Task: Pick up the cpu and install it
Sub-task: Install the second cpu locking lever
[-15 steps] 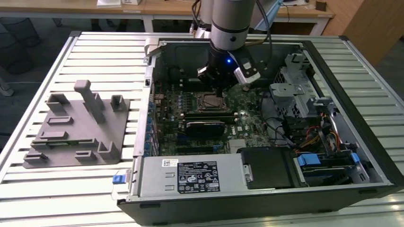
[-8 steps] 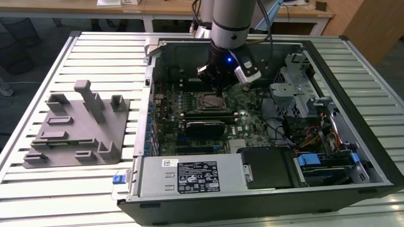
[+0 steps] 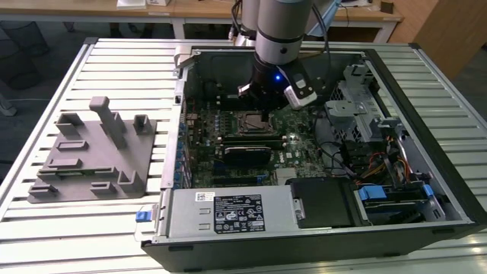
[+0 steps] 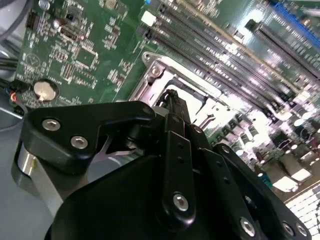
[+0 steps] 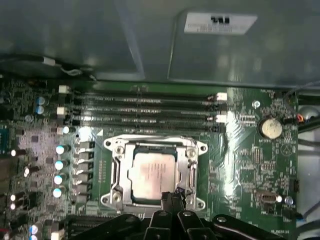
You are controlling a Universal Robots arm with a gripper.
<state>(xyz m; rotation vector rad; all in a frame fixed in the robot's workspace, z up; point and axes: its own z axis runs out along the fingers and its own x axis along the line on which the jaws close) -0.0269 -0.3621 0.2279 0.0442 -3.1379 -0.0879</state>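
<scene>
The cpu (image 5: 154, 176) lies seated in the motherboard socket (image 5: 117, 150), inside its metal frame. The gripper (image 5: 171, 200) hovers at the socket's edge; its jaws look drawn together, holding nothing.

Arm: single, grey-sleeved (image 3: 280, 23), descending near-vertically in the exterior view, black wrist section (image 3: 268, 85) below. Hand (image 5: 172, 200): black, linkage-type, pointing downward; fingers drawn together at the tips, as seen in both wrist views (image 4: 175, 107)
</scene>
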